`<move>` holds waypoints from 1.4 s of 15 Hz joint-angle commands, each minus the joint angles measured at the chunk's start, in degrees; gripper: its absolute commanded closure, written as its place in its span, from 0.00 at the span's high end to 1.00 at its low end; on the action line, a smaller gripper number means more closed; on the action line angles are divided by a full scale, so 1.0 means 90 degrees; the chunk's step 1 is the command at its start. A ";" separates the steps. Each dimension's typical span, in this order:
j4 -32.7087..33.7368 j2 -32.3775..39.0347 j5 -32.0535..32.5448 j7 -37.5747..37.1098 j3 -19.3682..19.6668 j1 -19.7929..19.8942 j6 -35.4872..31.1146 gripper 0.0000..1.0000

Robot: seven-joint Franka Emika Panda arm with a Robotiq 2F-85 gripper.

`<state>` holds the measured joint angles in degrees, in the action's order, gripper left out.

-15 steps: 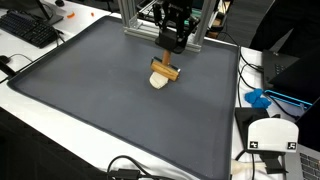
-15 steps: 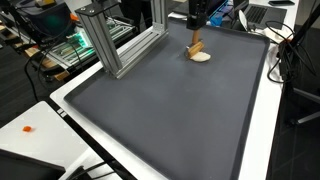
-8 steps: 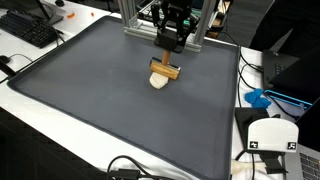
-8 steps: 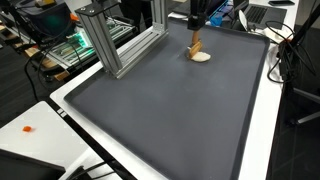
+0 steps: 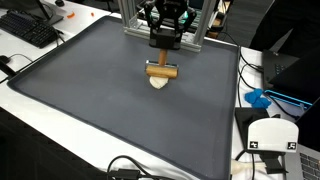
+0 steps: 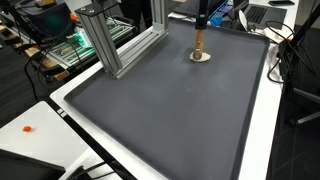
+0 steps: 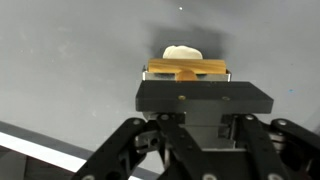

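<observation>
Nearest in an exterior view, black cables (image 5: 128, 170) and a white device (image 5: 270, 135) lie at the edge of the white desk (image 5: 40, 135), with a blue object (image 5: 258, 98) just beyond the device. A dark grey mat (image 5: 110, 110) covers most of the desk. Towards the mat's far side stands a wooden-handled tool (image 5: 161, 70), upright in both exterior views, with its wooden roller down on a pale lump of dough. The gripper (image 5: 161, 58) comes from above and is closed on the tool's handle. The wrist view shows the wood clamped between the fingers, with the pale dough beyond. Behind the gripper rises an aluminium frame (image 5: 135, 15). A black keyboard (image 5: 30, 28) lies at a far corner of the desk, well apart from the tool.
</observation>
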<state>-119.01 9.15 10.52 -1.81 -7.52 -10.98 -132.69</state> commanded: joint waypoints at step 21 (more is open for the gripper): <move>-0.0522 0.0184 -0.0042 0.1907 -0.0159 0.0106 -0.1468 0.22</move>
<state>-121.81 9.66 8.47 18.49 -8.63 -9.81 -141.39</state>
